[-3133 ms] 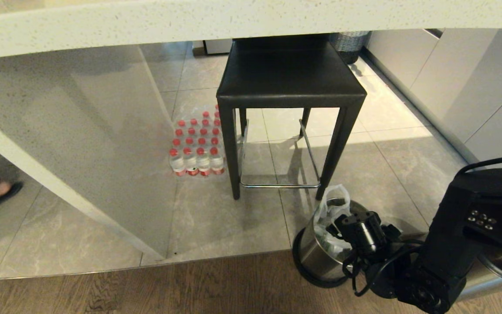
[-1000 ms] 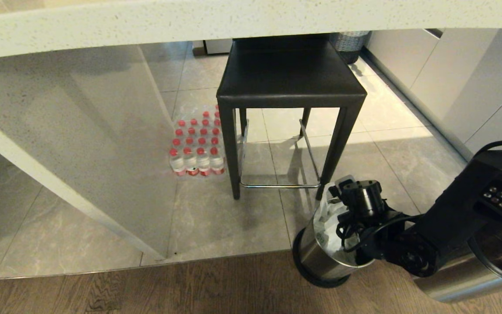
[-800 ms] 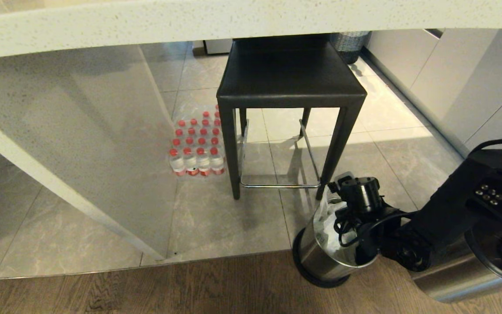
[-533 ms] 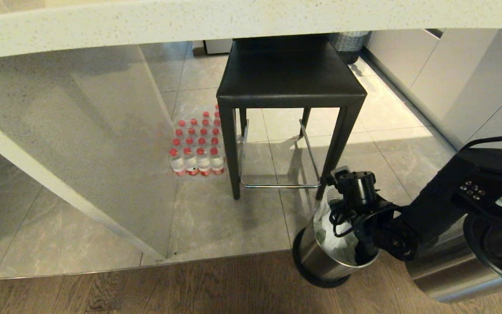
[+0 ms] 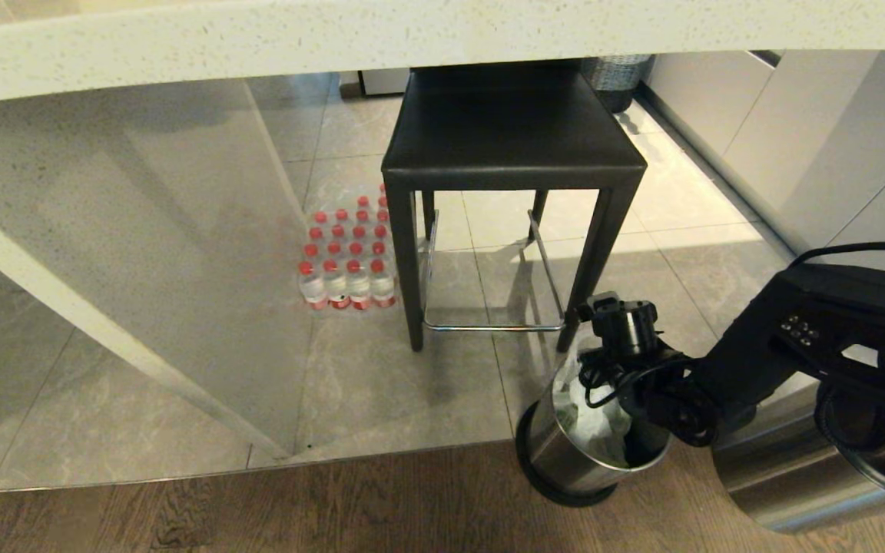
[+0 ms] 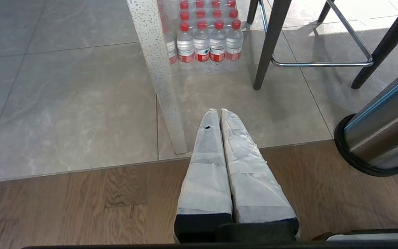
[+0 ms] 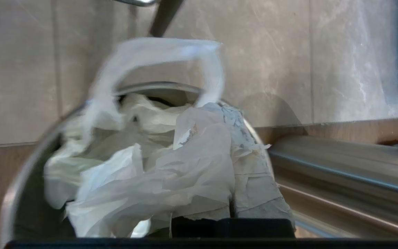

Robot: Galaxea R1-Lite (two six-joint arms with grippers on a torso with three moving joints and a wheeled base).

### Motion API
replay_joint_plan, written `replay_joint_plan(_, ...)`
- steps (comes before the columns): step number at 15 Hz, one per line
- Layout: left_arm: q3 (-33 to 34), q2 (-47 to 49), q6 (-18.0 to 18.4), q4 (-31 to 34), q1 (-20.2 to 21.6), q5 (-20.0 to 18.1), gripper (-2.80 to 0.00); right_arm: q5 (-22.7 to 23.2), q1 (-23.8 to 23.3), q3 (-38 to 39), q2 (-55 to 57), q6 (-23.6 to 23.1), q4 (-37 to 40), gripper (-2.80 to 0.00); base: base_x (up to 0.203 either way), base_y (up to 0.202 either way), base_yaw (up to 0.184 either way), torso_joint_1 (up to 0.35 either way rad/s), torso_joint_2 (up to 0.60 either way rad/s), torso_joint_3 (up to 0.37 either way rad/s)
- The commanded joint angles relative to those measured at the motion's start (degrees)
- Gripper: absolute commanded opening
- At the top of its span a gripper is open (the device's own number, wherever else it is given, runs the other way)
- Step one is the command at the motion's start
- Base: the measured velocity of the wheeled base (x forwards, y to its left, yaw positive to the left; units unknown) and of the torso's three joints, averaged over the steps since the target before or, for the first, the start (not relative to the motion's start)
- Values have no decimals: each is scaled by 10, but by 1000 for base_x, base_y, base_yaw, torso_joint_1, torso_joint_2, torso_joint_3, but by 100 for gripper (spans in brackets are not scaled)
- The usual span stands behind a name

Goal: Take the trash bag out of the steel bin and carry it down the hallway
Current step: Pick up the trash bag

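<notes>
Readable text: I can make out none from my feeds.
Pack of clear plastic water bottles with red caps [image 6: 207, 38]: I see red-and-white label bands, but the print on them is too small for me to read.
Thin, crinkled whitish plastic trash bag [image 7: 157, 173] in the shiny round steel bin [image 5: 565, 453]: no printing I can read.
Black robot arm housing [image 5: 800, 330]: a cluster of small round dots, no characters.
</notes>
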Motion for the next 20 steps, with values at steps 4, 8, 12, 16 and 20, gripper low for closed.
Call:
replay_joint_plan(4, 0, 0, 0, 0, 0, 0, -280, -6, 0, 2, 3, -2, -2, -280, 0, 0, 0, 0, 0, 0)
replay_joint_plan(8, 0, 0, 0, 0, 0, 0, -280, -7, 0, 6, 1, -7, -4, -280, 0, 0, 0, 0, 0, 0)
replay_joint_plan(12, 0, 0, 0, 0, 0, 0, -280, -7, 2, 2, 11, -6, -6, -280, 0, 0, 0, 0, 0, 0)
replay_joint_plan(16, 0, 0, 0, 0, 0, 0, -280, -6, 1, -1, 16, -4, -5, -280, 0, 0, 0, 0, 0, 0)
replay_joint_plan(20, 0, 0, 0, 0, 0, 0, -280, -3, 2, 3, 15, -2, -3, -280, 0, 0, 0, 0, 0, 0)
